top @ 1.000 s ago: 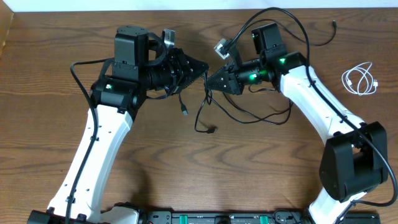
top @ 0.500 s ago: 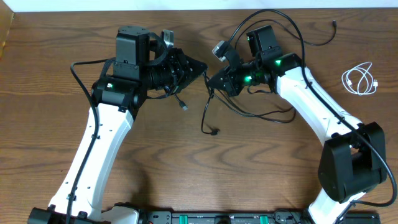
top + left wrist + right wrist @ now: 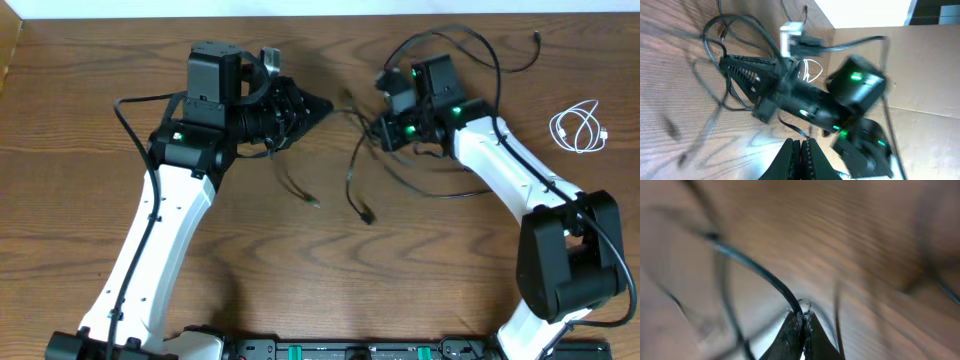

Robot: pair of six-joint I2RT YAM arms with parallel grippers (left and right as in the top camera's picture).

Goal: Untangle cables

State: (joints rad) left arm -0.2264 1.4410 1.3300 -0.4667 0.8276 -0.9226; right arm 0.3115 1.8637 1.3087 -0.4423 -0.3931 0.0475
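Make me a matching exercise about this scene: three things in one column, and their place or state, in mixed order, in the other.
Things:
1. white cord
2. black cord
3. right claw

Place or state:
A. shut, pinching something thin
B. coiled alone at the far right
C. strung across the middle, plug ends trailing

Pairs: 1-B; 2-C; 3-A

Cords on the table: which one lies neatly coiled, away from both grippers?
The white cord, coiled alone at far right. The black cord sprawls loosely in the middle, pinched in the right gripper.

Right pincer (image 3: 376, 124) and black cord (image 3: 349, 182) farther right.
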